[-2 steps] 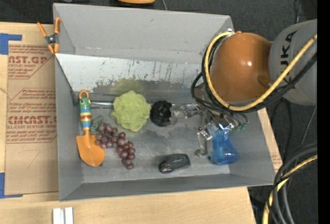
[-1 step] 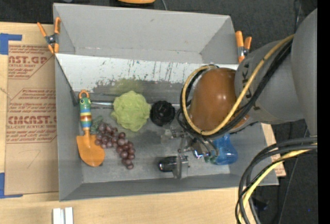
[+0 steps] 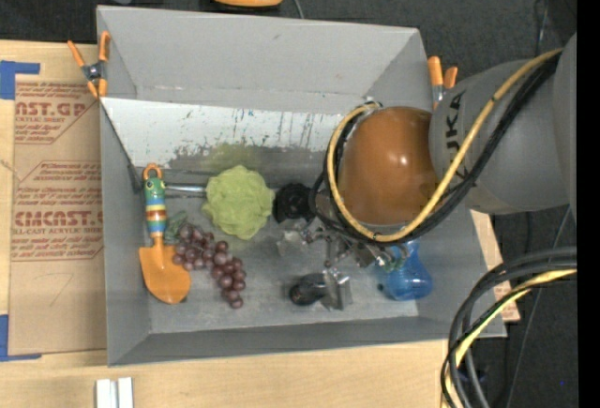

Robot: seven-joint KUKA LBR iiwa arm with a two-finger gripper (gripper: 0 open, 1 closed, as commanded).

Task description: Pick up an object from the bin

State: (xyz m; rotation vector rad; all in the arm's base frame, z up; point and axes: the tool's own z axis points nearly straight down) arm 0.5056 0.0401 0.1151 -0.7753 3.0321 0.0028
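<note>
Nearest the front wall of the bin [image 3: 281, 336], 1 small dark lump [image 3: 305, 292] lies just beside the gripper [image 3: 335, 289]. Whether the gripper is open or closed on anything I cannot tell. The lump looks light and stiff, probably best pinched across its narrow middle. To its right sits a clear blue toy [image 3: 408, 277]. Farther back lie purple grapes [image 3: 211, 261], an orange shovel [image 3: 161, 270] and green lettuce [image 3: 239, 200].

arm [image 3: 517, 145]: "KA" | cardboard [image 3: 47, 167]: "CELL-CAST ACRYLIC SHEET"
</note>
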